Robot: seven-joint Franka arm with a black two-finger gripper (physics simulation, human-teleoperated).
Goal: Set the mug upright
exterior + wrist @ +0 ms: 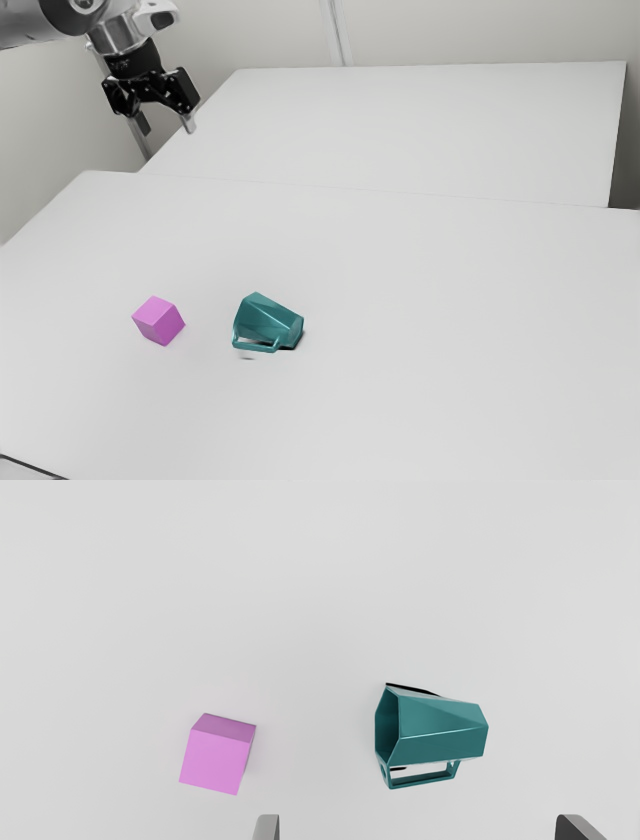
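Exterior view has the gripper (166, 128) high and well apart from the teal mug (268, 318), fingers spread wide and holding nothing, while the mug lies on its side on the white table (420, 400), mouth toward the pink cube (158, 321)

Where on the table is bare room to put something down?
Wide bare patches of the table lie between the mug and the exterior view's right edge, and beyond mug and pink cube toward the table's far edge. The narrower strip between cube and mug is bare, but more crowded.
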